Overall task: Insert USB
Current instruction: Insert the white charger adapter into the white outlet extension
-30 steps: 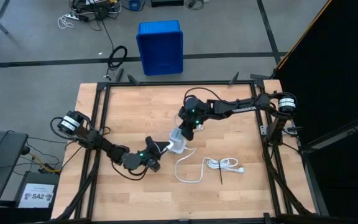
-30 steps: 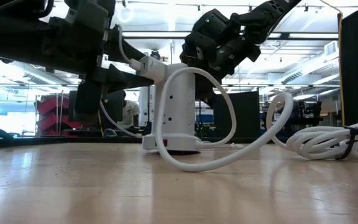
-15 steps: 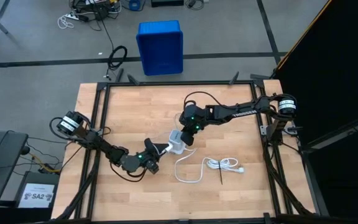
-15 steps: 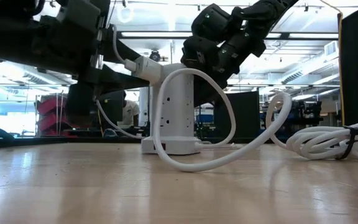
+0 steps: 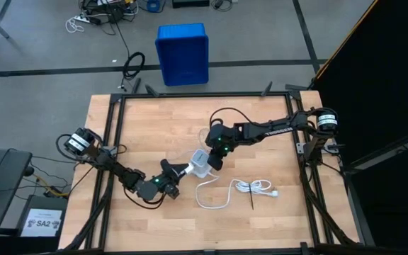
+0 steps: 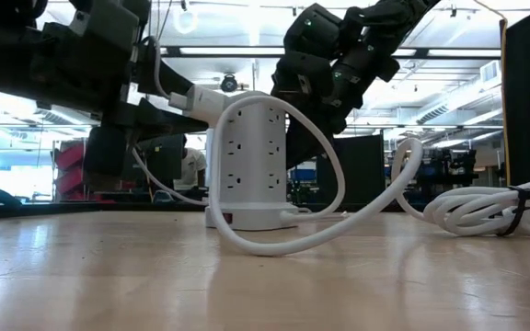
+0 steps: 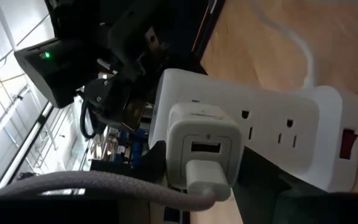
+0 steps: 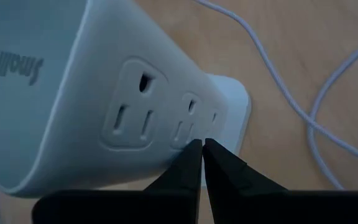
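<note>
A white outlet tower (image 5: 201, 164) stands upright on its base mid-table. My left gripper (image 5: 179, 170) comes at its upper part from the table's left, shut on a small white charger block (image 7: 201, 146). The USB plug (image 7: 207, 180) sits in the block's socket, and the USB's thin grey cable (image 7: 104, 186) trails back past the fingers. My right gripper (image 8: 202, 144) is shut, its tips against the tower's outlet face (image 8: 135, 118). In the low view the block (image 6: 202, 98) lies against the tower's top left. My left gripper pinches the charger block's two opposite sides (image 7: 173, 155) between its fingers, coming nearly level from the table's left. The block is clear of the table and rests against the tower's upper side; whether its prongs are in an outlet I cannot tell. My right gripper touches the tower's side just below a row of outlets (image 8: 188, 134) with its shut fingertips (image 8: 188, 165), slanting down from the table's far right. The tower stays upright on its base.
The tower's thick white cord (image 5: 211, 200) loops over the near table and ends in a bundle with a black tie (image 5: 253, 188) to the right. A black frame rail (image 5: 190, 95) borders the table. A blue bin (image 5: 182, 53) stands on the floor beyond.
The tower has turned about its upright axis, so a face full of outlets now shows in the low view, and it has slid slightly toward the table's left. My right gripper has moved toward the near edge, staying at the tower. My left gripper kept its hold.
</note>
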Motion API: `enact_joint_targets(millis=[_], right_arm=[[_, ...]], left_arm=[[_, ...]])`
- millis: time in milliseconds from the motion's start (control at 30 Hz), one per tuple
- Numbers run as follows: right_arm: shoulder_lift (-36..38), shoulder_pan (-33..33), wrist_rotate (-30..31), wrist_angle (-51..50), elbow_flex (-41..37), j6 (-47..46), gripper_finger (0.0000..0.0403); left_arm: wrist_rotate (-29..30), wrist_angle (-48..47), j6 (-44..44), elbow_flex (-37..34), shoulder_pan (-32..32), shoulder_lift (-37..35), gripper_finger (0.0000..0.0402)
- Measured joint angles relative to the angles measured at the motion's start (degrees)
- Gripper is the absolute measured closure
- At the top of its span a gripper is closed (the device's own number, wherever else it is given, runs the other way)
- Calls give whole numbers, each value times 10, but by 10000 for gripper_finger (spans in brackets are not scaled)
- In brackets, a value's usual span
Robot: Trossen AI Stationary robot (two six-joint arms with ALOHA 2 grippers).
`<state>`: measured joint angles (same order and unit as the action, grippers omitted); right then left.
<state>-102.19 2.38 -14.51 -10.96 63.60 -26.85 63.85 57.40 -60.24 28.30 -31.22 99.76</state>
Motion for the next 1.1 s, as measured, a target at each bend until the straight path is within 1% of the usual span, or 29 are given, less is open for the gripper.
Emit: enact_joint_targets(millis=[167, 300, 467, 667, 767, 967, 1100], right_arm=[[0, -6, 4, 2, 0, -13, 402], [0, -12, 10, -2, 0, -21, 402], [0, -22, 22, -3, 0, -29, 402], [0, -26, 35, -4, 0, -31, 403], [0, -26, 37, -4, 0, -33, 403], [-1, -27, 36, -6, 0, -37, 403], [-1, -28, 35, -8, 0, -46, 403]], left_arm=[[2, -13, 11, 6, 0, 0, 278], [13, -60, 15, 28, -1, -1, 278], [16, -115, 47, 55, -2, -1, 278], [53, -158, 69, 74, -8, 0, 278], [70, -166, 85, 75, -16, 0, 278], [75, -178, 120, 75, -19, 0, 278], [78, -184, 126, 76, -19, 0, 278]])
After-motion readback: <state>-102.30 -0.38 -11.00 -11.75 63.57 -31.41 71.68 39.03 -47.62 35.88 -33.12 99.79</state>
